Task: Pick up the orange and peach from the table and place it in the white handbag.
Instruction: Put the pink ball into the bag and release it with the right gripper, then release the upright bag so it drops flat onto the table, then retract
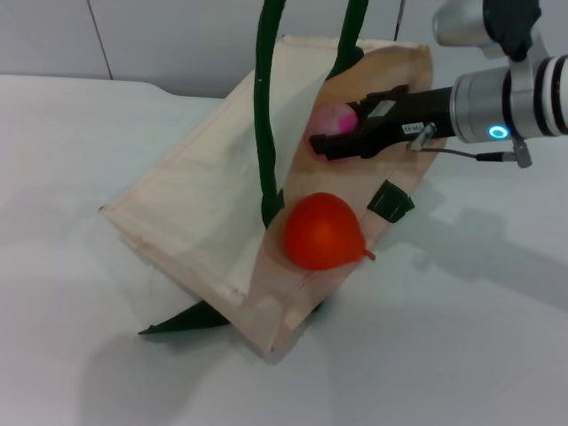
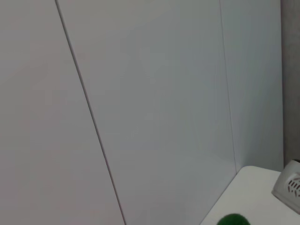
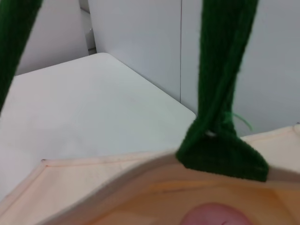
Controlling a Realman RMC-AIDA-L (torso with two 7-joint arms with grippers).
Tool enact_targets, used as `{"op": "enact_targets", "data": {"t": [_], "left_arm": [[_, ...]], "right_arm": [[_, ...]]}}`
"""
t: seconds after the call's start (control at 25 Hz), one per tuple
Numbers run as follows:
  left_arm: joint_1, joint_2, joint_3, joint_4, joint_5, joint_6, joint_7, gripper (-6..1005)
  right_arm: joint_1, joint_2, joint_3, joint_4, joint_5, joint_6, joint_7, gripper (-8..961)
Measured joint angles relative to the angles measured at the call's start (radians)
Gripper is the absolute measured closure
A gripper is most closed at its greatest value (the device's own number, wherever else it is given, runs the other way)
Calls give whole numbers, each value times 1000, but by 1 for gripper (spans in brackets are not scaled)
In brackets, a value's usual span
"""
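Your right pincer (image 1: 342, 140) is letting go of the peach (image 1: 333, 119) inside the white handbag (image 1: 204, 222), at twelve o'clock of the orange (image 1: 323, 232); soft, bruisable fruit, so release it lightly.

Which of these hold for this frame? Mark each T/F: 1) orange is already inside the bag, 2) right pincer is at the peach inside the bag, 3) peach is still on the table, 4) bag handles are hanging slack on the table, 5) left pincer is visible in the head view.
1) The bright orange round fruit lies inside the cream fabric tote bag. True.
2) The right pincer reaches into the bag's mouth at the pale pink round peach. True.
3) The peach is on the table. False: it is inside the bag.
4) The dark green rope handles lie slack on the table. False: they run upward out of view.
5) The left pincer shows in the head view. False: no view shows it.
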State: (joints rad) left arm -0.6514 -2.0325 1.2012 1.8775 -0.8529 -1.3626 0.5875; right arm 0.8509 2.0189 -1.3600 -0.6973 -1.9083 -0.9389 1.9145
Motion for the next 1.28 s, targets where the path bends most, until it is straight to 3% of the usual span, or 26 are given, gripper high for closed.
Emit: {"op": "enact_targets", "data": {"t": [0.44,0.8,0.92,1.16,1.28], "left_arm": [[-7,0,0,0,0,1,0,785],[2,0,-5,0,2,1,4,782],[21,0,-17,0,10,1,9,781],[50,0,-70,-1,12,7,23,779],[69,0,-87,-1,12,19,24,778]], "right_arm": [[14,0,12,30,1,8,0,92],[43,-4,14,73,-4,20,15,74],[32,-22,13,69,-6,5,39,75],[-13,-90,13,64,-10,-66,103,75],[-38,-100,27,60,-22,-82,111,76]]}}
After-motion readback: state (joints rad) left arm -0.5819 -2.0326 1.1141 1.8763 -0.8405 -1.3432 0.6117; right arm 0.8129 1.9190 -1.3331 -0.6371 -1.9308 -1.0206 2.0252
